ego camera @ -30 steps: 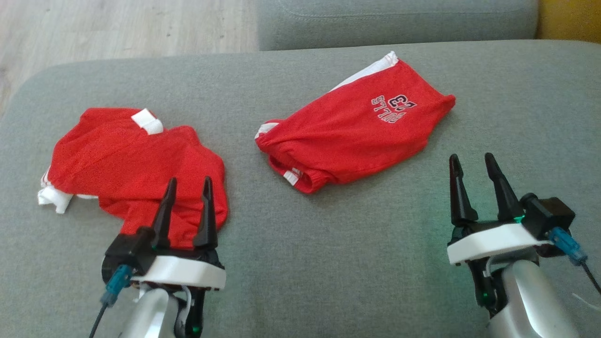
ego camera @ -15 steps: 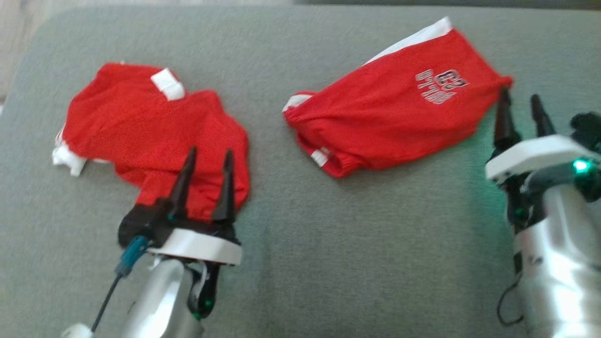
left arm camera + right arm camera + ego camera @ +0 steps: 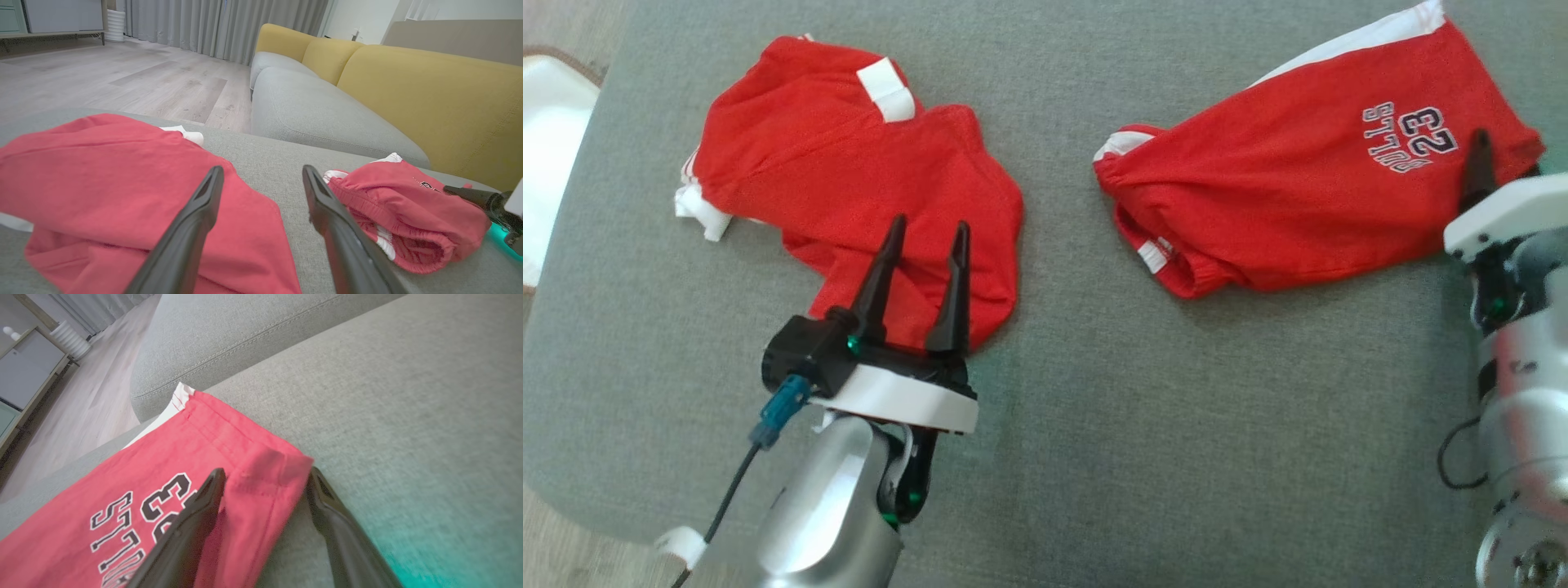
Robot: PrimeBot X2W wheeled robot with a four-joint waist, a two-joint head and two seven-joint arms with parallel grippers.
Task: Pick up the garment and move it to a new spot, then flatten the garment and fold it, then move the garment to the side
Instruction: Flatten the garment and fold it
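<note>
Progress looked close to nil to me: nothing had been lifted, flattened or folded yet. The printed shorts (image 3: 1307, 188) lay loosely doubled on the grey cushion (image 3: 1176, 425), over toward the robot's right. I took them for the garment in hand, because the right gripper (image 3: 266, 471) had its fingers spread wide and straddling the hem corner. One finger sat over the cloth by the number, the other over bare cushion just beside the edge, and they pinched nothing. The left gripper (image 3: 930, 222) was likewise spread and empty, poised over the near edge of a second red garment (image 3: 849, 163), crumpled and well apart from the shorts. So the pick-up, the move, the smoothing, the fold and the setting aside all remained. The shorts' long axis ran slantwise across the cushion: gathered waistband toward the middle and nearer the robot, leg hem farther off to its right, white stripe along the far edge.
</note>
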